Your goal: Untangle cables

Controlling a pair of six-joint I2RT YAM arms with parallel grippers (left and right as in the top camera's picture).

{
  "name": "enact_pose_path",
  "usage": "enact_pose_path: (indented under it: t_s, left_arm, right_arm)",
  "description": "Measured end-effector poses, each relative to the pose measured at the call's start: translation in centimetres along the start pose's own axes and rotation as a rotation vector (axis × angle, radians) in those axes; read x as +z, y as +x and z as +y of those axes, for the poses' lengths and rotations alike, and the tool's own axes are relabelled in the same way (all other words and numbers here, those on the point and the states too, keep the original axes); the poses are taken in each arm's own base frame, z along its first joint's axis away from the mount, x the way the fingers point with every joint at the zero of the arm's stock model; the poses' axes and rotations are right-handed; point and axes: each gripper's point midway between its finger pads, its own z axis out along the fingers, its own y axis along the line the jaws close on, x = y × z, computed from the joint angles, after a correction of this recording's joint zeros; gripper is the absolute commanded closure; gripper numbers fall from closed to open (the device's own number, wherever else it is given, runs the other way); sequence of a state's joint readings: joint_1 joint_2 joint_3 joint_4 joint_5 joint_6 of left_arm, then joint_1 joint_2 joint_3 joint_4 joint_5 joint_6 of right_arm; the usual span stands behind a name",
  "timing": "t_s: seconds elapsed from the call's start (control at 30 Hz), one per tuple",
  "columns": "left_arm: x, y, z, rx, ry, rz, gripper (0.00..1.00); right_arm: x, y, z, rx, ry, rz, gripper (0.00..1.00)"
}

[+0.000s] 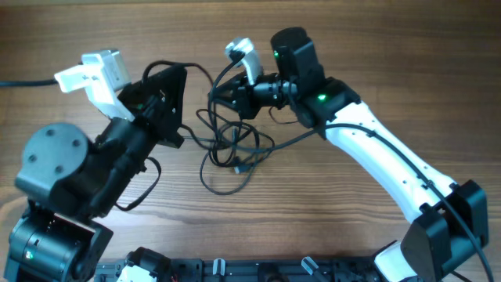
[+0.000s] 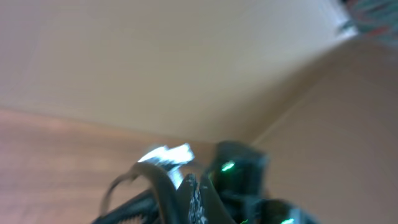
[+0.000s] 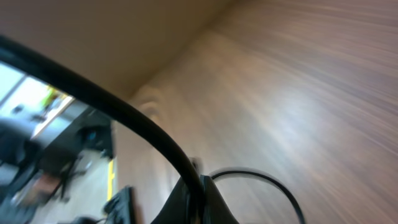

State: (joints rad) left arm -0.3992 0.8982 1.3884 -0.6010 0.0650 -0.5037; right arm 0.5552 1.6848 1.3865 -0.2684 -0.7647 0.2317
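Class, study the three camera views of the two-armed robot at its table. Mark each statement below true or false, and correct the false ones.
1. The thin black cables lie looped over one another on the table. True.
2. The table is made of white plastic. False: it is brown wood with visible grain.
3. The cables sit off to one side, beyond both arms. False: they lie in the middle, between the left arm and the right arm.
4. The right arm has a long white section. True.
5. A green light glows on the right arm. True.
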Motion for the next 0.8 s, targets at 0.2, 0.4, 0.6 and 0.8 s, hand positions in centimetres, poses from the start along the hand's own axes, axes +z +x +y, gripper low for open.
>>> enact_pose_path:
  t_s: [0.2,0.4,0.6,0.8]
  left_arm:
    - [0.5,4.2,6.6,0.009,-0.318,0.151,0.96]
    - [3.8,8.7,11.2,0.036,-0.517,0.336,0.96]
    - [6.0,10.9,12.9,0.044,-0.572,0.421,0.96]
    - [6.1,10.5,13.5,0.031,-0.583,0.412,0.96]
  right_arm:
    - [-5.5,-1.3,-3.9,0.088,0.301,-0.071,0.96]
    - [-10.8,-2.8,-2.8,0.074,0.482,-0.155,0.96]
    - [-16.4,-9.5,3.9,0.012,0.446,-0.378,0.96]
    - [-21.3,-14.1,6.9,0.094,0.402,-0.658,0.96]
